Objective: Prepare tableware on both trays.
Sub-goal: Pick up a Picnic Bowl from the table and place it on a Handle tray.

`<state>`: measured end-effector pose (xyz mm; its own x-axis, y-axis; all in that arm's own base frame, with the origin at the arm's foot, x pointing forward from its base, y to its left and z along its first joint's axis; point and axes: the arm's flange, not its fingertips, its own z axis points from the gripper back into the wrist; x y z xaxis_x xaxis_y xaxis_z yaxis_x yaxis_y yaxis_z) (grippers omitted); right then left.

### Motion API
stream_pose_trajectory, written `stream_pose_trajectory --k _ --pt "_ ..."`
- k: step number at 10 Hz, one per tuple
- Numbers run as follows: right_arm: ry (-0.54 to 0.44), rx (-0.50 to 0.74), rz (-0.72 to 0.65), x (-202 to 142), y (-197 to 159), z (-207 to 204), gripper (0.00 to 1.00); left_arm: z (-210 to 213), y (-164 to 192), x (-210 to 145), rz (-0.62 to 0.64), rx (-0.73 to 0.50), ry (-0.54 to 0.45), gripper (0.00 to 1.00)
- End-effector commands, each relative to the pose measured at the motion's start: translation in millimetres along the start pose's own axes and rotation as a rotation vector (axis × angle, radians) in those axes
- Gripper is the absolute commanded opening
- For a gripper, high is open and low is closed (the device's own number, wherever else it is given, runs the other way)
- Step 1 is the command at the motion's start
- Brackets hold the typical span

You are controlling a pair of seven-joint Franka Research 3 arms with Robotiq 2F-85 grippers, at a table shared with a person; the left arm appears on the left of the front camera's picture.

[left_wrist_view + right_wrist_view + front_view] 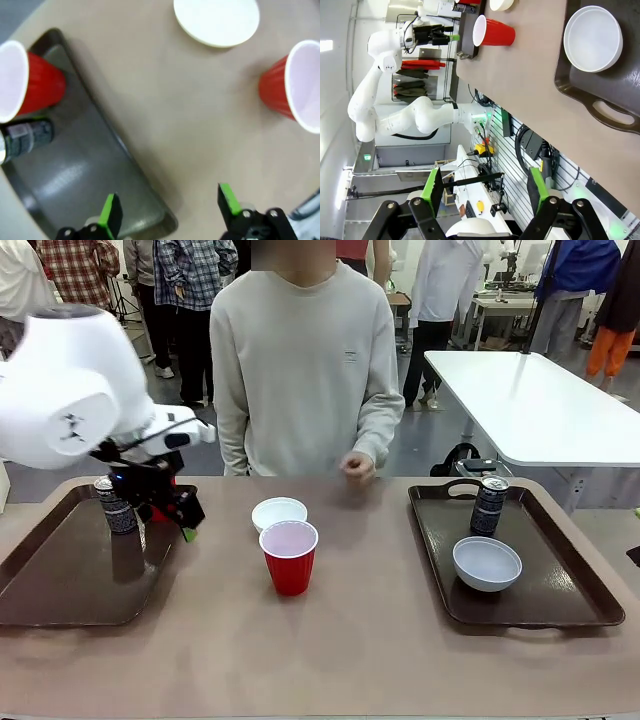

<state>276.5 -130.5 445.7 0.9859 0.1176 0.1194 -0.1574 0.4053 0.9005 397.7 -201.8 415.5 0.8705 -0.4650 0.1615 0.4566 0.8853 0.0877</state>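
**Front view:** We are looking across the tan table [380,650] at a person [300,370] in a pale sweatshirt, who is standing at the far side with one hand [355,468] curled at the table's edge. The left gripper [175,520] is hanging over the inner rim of the left tray [60,585], just beside the left can [117,505], which is standing at that tray's far end. Between the trays, the middle cup [289,556] is standing upright on the bare table, just in front of the table bowl [279,512]. The right tray [570,590] is carrying the right can [489,505] at its far end and the tray bowl [487,563] nearer us.

**Left wrist view:** We are seeing the left gripper's fingers [110,212] spread wide apart and gripping nothing, above the tray's rim and the bare tabletop. The tray cup [37,85] and the left can are standing side by side in a corner of the left tray. The table bowl and the middle cup are sitting off the tray.

**Right wrist view:** We are seeing the right gripper [484,186] with its fingers parted and nothing between them. The table is showing sideways. The tray bowl is resting on the right tray near its cut-out handle, and the middle cup is standing farther along.
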Motion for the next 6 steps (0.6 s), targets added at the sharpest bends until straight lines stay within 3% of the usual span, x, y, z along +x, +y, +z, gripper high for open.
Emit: stream_pose_trajectory --k 1,3,6 --pt "-0.002 0.007 -0.016 -1 2 -1 0.88 -11 -6 23 -0.005 0.078 0.032 1.0" --pt "-0.002 0.007 -0.016 -1 2 -1 0.88 -17 -9 16 -0.037 0.066 0.043 1.0" --pt "-0.002 0.007 -0.016 -1 2 -1 0.88 46 35 -68 -0.089 -0.024 0.009 1.0"
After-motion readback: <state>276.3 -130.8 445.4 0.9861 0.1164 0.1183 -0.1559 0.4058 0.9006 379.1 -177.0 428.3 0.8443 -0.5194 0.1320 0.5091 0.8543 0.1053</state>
